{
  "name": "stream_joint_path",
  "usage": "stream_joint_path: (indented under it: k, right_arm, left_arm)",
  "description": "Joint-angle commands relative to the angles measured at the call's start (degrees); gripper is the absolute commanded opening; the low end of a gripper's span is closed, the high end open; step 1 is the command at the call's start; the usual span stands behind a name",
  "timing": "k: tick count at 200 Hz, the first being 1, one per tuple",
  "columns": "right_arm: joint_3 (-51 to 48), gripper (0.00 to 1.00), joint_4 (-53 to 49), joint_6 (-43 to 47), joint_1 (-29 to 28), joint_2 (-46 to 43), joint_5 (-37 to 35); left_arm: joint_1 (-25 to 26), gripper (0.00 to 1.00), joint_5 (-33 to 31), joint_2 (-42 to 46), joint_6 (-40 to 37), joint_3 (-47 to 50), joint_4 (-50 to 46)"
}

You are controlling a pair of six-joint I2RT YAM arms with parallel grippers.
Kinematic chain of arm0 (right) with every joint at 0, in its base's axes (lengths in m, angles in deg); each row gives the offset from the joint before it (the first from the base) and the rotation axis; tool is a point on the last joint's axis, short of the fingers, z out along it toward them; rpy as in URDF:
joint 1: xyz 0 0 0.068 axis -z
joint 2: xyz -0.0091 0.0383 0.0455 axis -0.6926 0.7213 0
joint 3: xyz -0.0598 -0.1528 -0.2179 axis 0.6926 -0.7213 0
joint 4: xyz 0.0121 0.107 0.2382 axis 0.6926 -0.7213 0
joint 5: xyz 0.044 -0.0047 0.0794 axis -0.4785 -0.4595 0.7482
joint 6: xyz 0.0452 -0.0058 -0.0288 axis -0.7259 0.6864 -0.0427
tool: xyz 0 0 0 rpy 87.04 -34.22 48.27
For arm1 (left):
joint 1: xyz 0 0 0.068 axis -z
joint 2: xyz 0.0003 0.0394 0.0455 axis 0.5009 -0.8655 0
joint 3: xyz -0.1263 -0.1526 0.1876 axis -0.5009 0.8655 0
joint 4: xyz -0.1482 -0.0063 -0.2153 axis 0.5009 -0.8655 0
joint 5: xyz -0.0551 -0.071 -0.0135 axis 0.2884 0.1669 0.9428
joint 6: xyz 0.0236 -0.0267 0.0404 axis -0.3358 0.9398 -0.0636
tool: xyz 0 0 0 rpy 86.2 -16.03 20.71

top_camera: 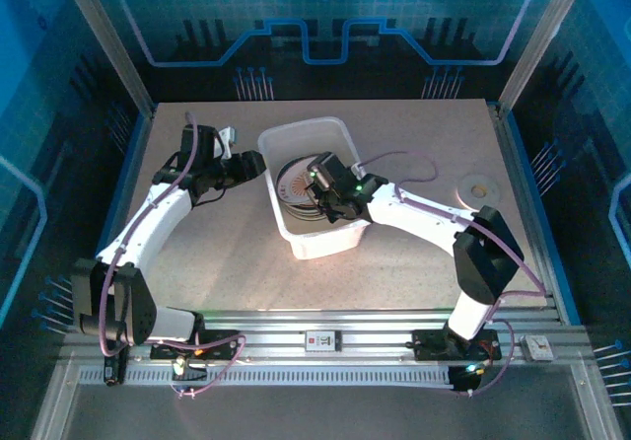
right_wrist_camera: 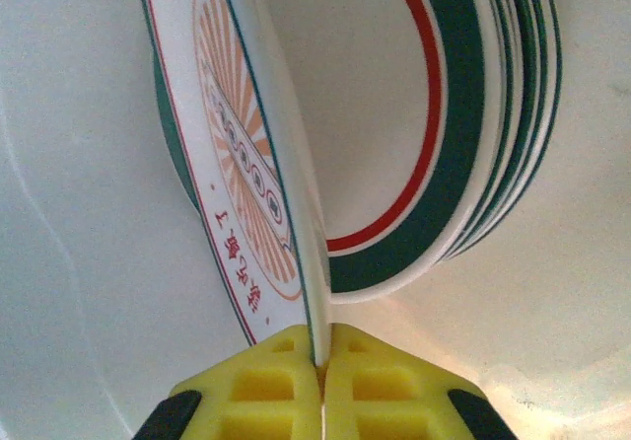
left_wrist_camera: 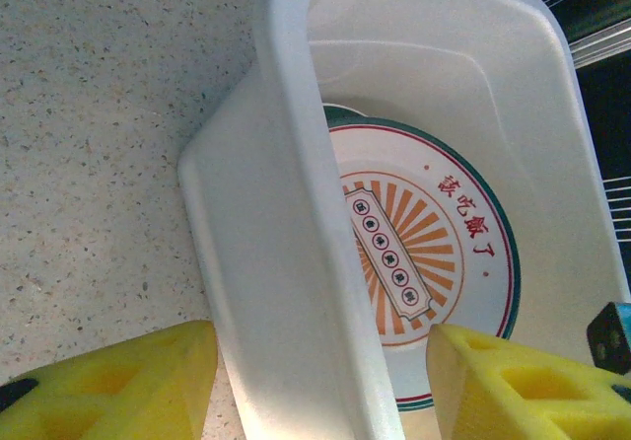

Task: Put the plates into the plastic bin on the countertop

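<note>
— Right wrist view: the right gripper [right_wrist_camera: 320, 366] has its yellow pads [right_wrist_camera: 256, 391] pinched shut on the rim of a patterned plate [right_wrist_camera: 242, 164], which is tilted face up inside the plastic bin [right_wrist_camera: 69, 262]. The frame cuts off the plate's top.
— We agree. At upper right lies a stack of plates [right_wrist_camera: 473, 114]; we cannot count them.
— In the top view the bin sits mid-frame on the countertop [top_camera: 197, 253], with the right arm [top_camera: 424, 213] covering much of its contents.
— In the left wrist view the left gripper [left_wrist_camera: 325, 391] stands wide, straddling the bin's wall. We cannot tell whether either pad touches it.
</note>
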Motion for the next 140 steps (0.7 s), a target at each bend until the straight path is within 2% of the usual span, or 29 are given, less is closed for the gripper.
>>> stream_joint_path:
  k: [1, 55, 83, 95, 120, 140]
  right_arm:
    - [-0.6, 0.07, 1.4, -4.9, -0.7, 2.2, 2.8]
    - [-1.9, 0.07, 3.0, -6.2, -0.9, 4.8, 1.7]
    - [-2.4, 0.12, 3.3, -6.0, -0.9, 5.3, 1.4]
    - [-2.6, 0.18, 3.5, -5.7, -0.9, 5.1, 1.4]
    - [-2.6, 0.4, 2.7, -4.2, -0.9, 4.0, 0.7]
    - [-2.9, 0.53, 2.0, -3.1, -0.9, 3.0, 0.0]
  left_arm:
    - [-0.2, 0.59, 0.9, 1.2, -0.5, 1.2, 0.7]
    - [-0.2, 0.59, 1.1, 0.8, -0.9, 0.9, 0.4]
    - [-0.2, 0.59, 1.0, 0.6, -1.1, 0.5, 0.0]
    - [-0.2, 0.59, 1.0, 0.5, -1.2, 0.2, -0.2]
    - [-0.2, 0.59, 0.9, 0.6, -1.2, -0.1, -0.6]
    - [-0.2, 0.59, 0.7, 0.6, -1.2, -0.4, -0.9]
